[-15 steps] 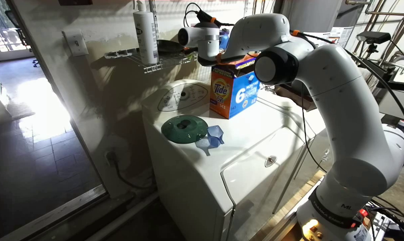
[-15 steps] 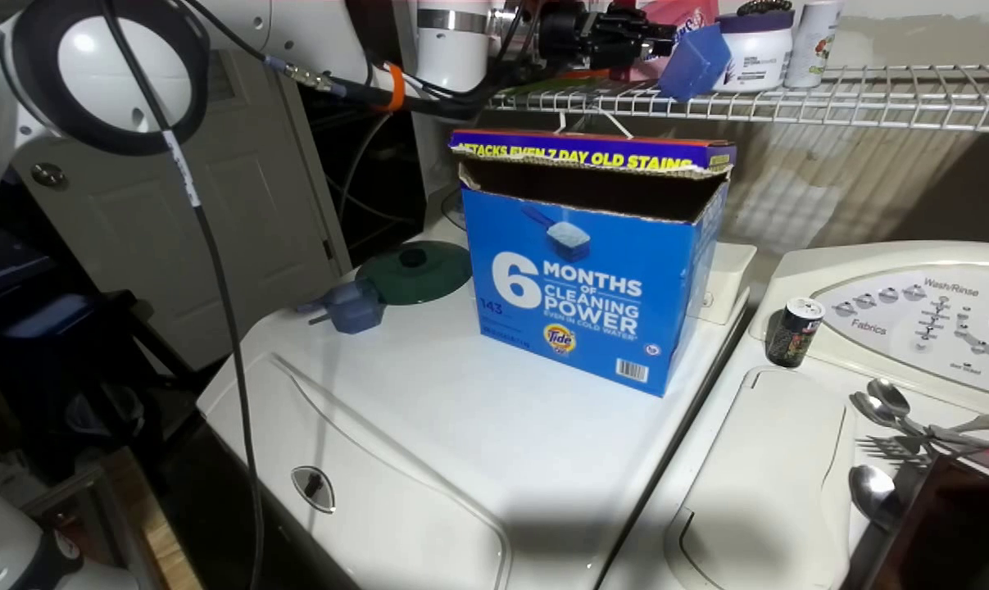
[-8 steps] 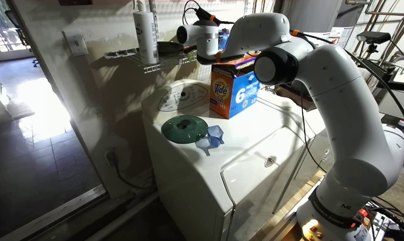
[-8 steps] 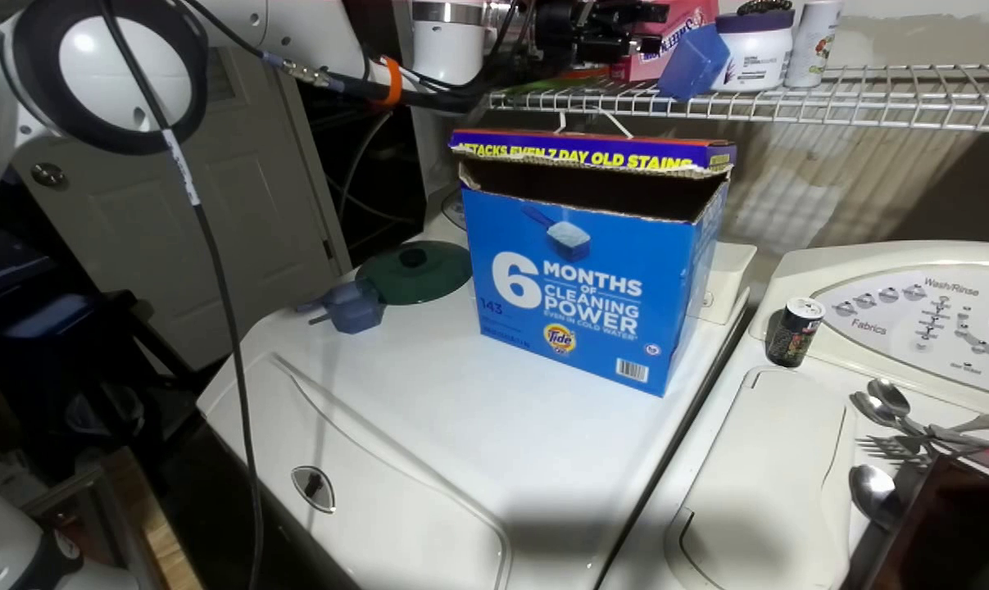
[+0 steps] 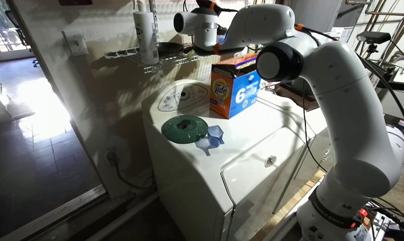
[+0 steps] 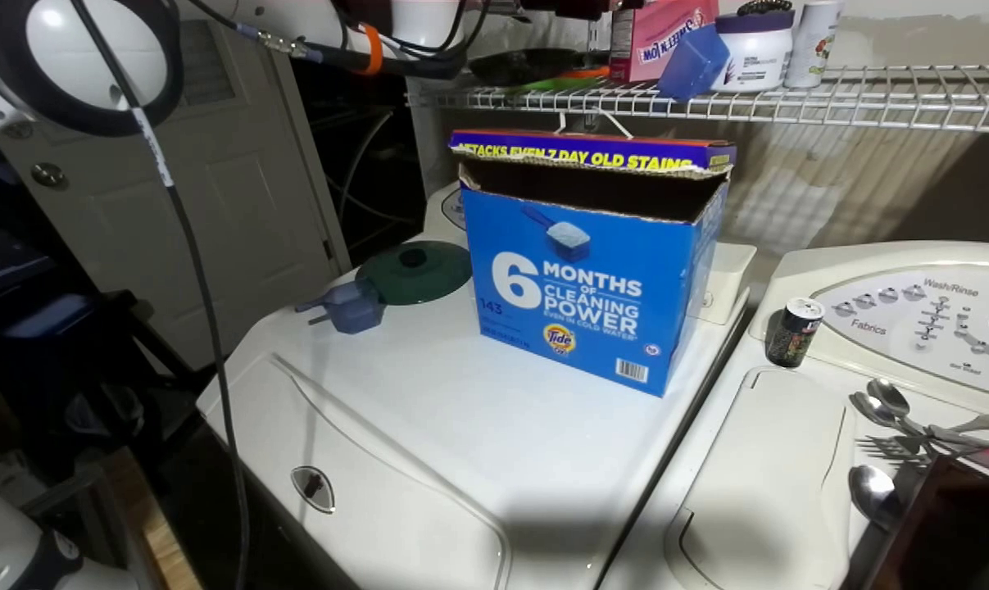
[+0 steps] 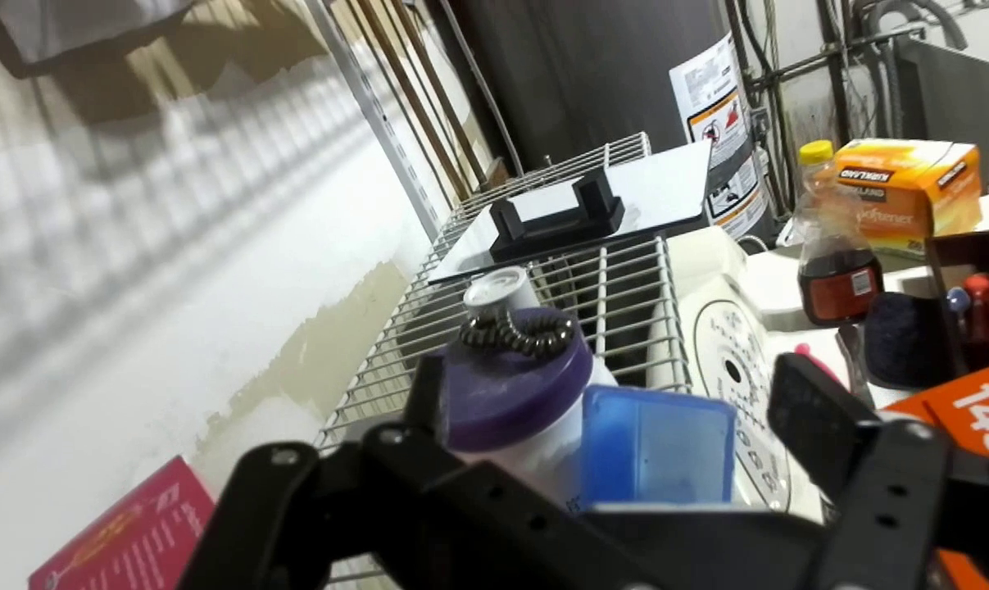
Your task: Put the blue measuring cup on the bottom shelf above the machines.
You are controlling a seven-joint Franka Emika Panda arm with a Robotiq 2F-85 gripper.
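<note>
Laundry space, pale patched wall (image 5: pixel 104 26); white wire bottom shelf (image 6: pixel 871 102) running above two white machines (image 6: pixel 764 459), the top of one acting as table (image 6: pixel 428 393).

Blue measuring cup (image 6: pixel 695 61): translucent; is resting tilted at the front of the bottom shelf, just beside a purple-lidded white jar (image 6: pixel 752 61). Whether they are touching cannot be told.

Pink box (image 6: pixel 658 33): is standing on the same shelf, partly behind the measuring cup.

Tool (image 7: pixel 613 393): is hanging higher than the measuring cup, fingers (image 7: pixel 814 418) spread wide; in the wrist view the cup is showing between and beyond them.

White pump bottle (image 5: pixel 146 38): is standing upright towards the shelf's end, a dark pan (image 5: pixel 170 48) lying beside it.

Tide box (image 6: pixel 576 287), orange and blue: is standing near the table's rear edge, close to the edge facing the second machine, its top gaping.

Green disc (image 5: pixel 193 133): is lying at the table's outer rear corner.

Second blue cup (image 5: pixel 215 135): is sitting just beside the disc, on the side toward the front edge.

Black can (image 6: pixel 793 336), several spoons (image 6: pixel 871 492) and a fork (image 6: pixel 891 447): are occupying the second machine.

Robot arm (image 5: pixel 342 97): is arching over the table in an exterior view.
</note>
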